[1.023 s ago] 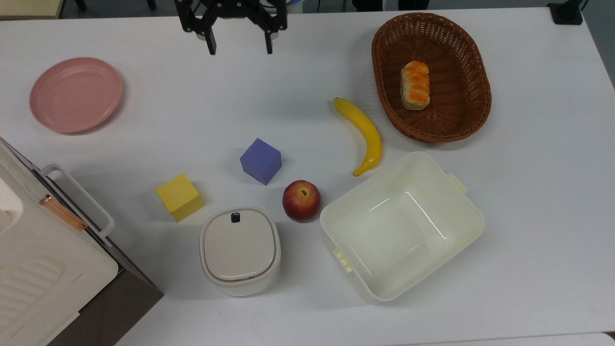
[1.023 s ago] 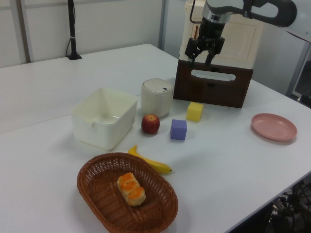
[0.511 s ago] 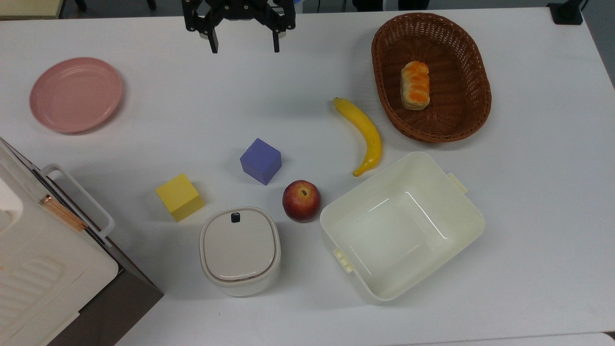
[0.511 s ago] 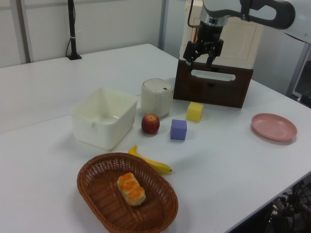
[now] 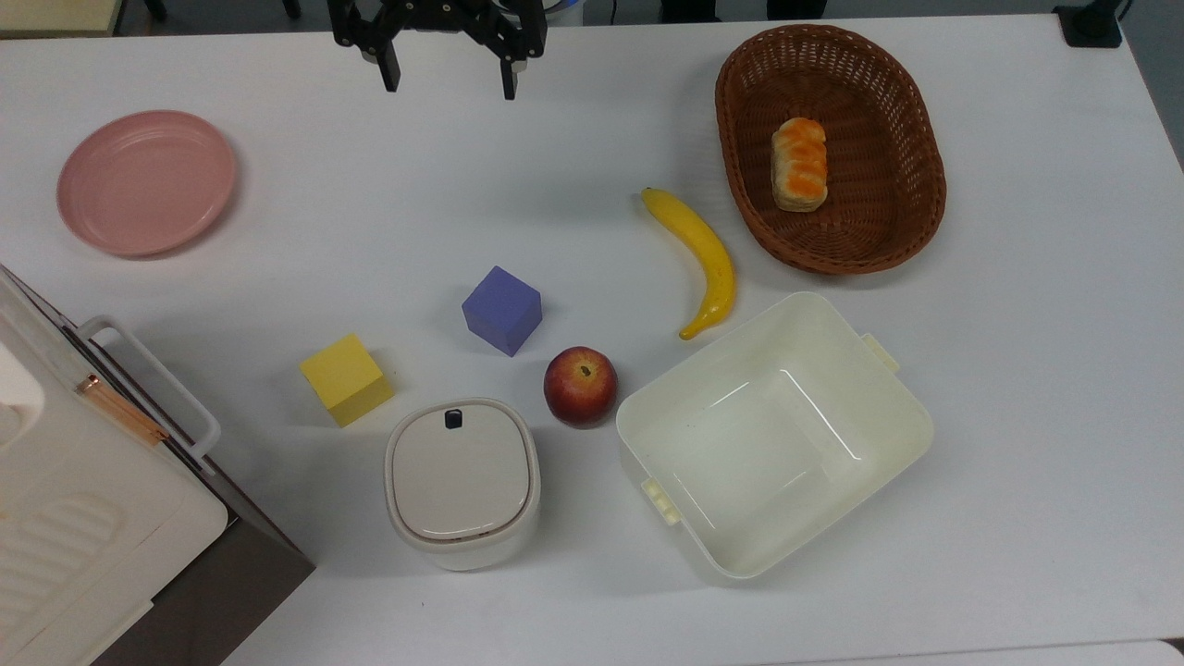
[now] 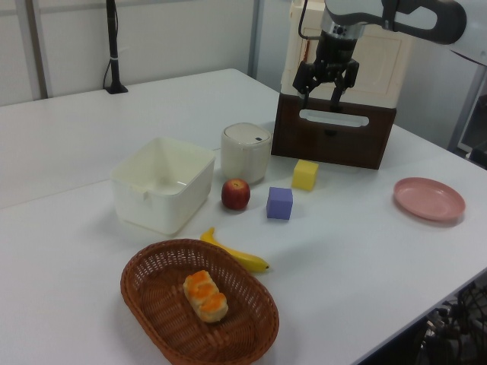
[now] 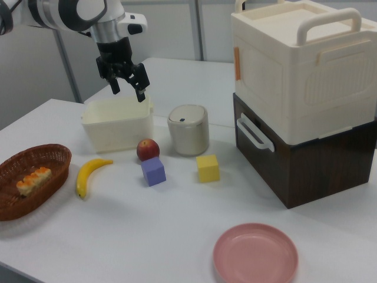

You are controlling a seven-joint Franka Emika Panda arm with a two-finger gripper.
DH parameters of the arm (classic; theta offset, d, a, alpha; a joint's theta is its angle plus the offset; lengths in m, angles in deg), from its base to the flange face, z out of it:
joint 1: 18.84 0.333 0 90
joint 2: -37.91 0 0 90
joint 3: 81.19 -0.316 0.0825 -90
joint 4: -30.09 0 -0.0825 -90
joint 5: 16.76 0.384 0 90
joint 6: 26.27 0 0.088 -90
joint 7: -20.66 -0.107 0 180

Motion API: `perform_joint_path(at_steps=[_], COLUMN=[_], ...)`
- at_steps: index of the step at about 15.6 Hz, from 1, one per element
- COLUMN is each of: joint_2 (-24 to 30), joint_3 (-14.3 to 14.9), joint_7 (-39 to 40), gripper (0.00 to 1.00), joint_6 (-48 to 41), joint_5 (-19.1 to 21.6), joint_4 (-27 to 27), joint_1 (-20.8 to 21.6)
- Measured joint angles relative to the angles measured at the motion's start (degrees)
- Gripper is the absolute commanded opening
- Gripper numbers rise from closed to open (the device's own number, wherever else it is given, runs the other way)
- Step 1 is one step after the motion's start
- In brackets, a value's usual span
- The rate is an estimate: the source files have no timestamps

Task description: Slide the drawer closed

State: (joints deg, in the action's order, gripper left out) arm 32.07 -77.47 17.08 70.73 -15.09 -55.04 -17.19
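Drawer [image 7: 294, 159] first, since the job turns on it: in the top view it fills the lower left corner, a dark brown box front with a white loop handle [image 5: 153, 379] facing the table's middle and a cream case [image 7: 294, 76] stacked on its top, which is likely why the handle is the only easy place to push. Whether the front sits flush with its frame is hard to judge from here; in the right view it looks close to shut already. Going left to right across the top view, one pink plate [image 5: 146, 181] lies in the upper left, well apart from everything, then one yellow block [image 5: 346, 378] and one purple block [image 5: 501, 310] sit near the middle, with one round lidded pot [image 5: 462, 481] below them and one apple [image 5: 580, 386] just beside it. One banana [image 5: 698, 259] curves between the apple and one wicker basket [image 5: 911, 139] in the upper right, which holds one bread roll [image 5: 798, 164]. One empty cream tub [image 5: 906, 416] stands just beside the apple at lower right. At the top edge, left of centre, the gripper [image 5: 449, 79] hangs above the table with its two fingers spread wide and nothing between them, well apart from the handle, so the approach looks not yet begun.
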Motion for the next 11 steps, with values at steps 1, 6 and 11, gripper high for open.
perform_joint_path(at_steps=[1,6,11], joint_2=[0.04,0.57,0.7], joint_3=[0.35,4.99,5.87], joint_7=[-0.36,-1.82,-2.14], gripper=[1.0,1.0,1.0], joint_6=[0.0,0.0,0.0], joint_5=[0.01,0.02,1.65], joint_4=[-0.02,-1.0,-1.17], joint_1=[0.41,5.45,4.54])
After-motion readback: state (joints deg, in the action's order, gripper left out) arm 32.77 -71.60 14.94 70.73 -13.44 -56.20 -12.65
